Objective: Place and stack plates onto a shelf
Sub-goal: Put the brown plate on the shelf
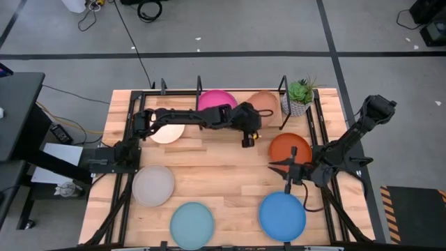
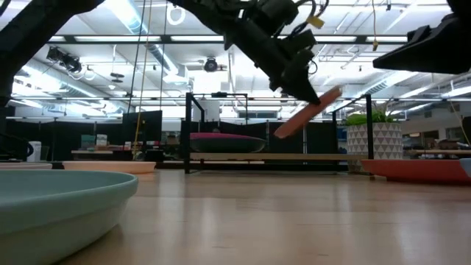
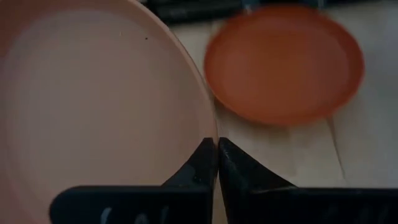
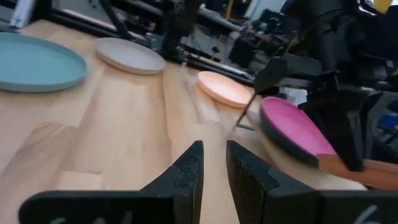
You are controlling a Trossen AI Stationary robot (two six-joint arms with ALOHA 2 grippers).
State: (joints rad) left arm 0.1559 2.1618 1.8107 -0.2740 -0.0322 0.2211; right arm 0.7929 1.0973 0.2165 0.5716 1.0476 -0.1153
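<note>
We log the left gripper (image 1: pixel 249 132) clamped on the rim of the peach-tan plate (image 2: pixel 307 112), carrying it tilted above the shelf (image 2: pixel 221 155), beside the magenta plate (image 1: pixel 217 102) already resting there; we judge the slant helps it clear the posts. The right gripper (image 1: pixel 287 170) waits near the orange plate (image 1: pixel 290 149), fingers slightly parted, holding nothing.

Peach-tan plate (image 1: pixel 263 103) partly hidden by left gripper (image 1: pixel 249 137); fingers visible from high view.
</note>
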